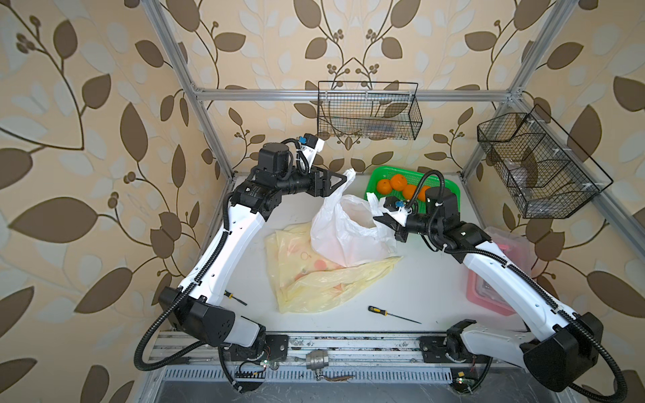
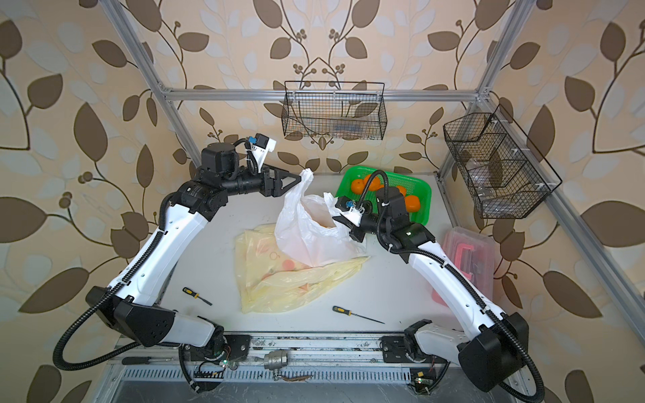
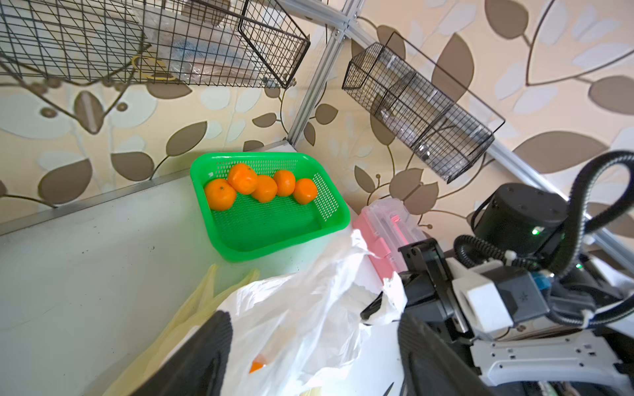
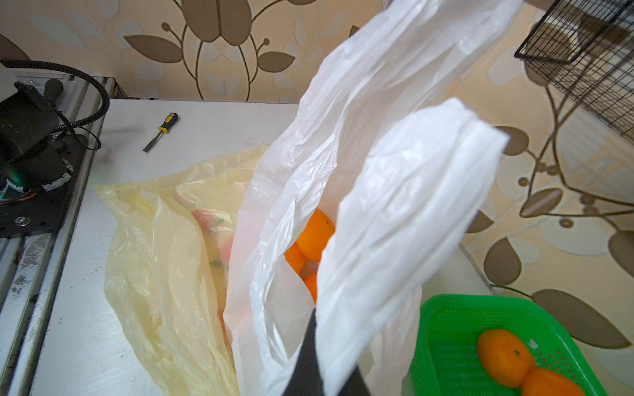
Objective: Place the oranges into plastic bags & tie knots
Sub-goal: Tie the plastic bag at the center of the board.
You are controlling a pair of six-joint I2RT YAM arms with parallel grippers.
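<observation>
The white plastic bag (image 1: 342, 230) stands with its mouth open on the table, over a flat pale yellow plastic bag (image 1: 314, 275). Three oranges (image 4: 314, 236) lie inside it. My right gripper (image 1: 378, 219) is shut on its near handle (image 4: 411, 223) and holds it up. My left gripper (image 1: 343, 179) is open beside the far handle (image 1: 349, 173). In the left wrist view its fingers (image 3: 212, 343) stand wide apart with loose bag film between them. Several more oranges (image 3: 264, 187) sit in the green basket (image 3: 274, 240). No knots are in view.
Two screwdrivers (image 1: 384, 311) (image 1: 235, 297) lie near the table's front edge. A clear box with pink parts (image 1: 488, 300) sits under the right arm. Black wire baskets hang on the back wall (image 1: 366, 111) and the right frame (image 1: 534, 164).
</observation>
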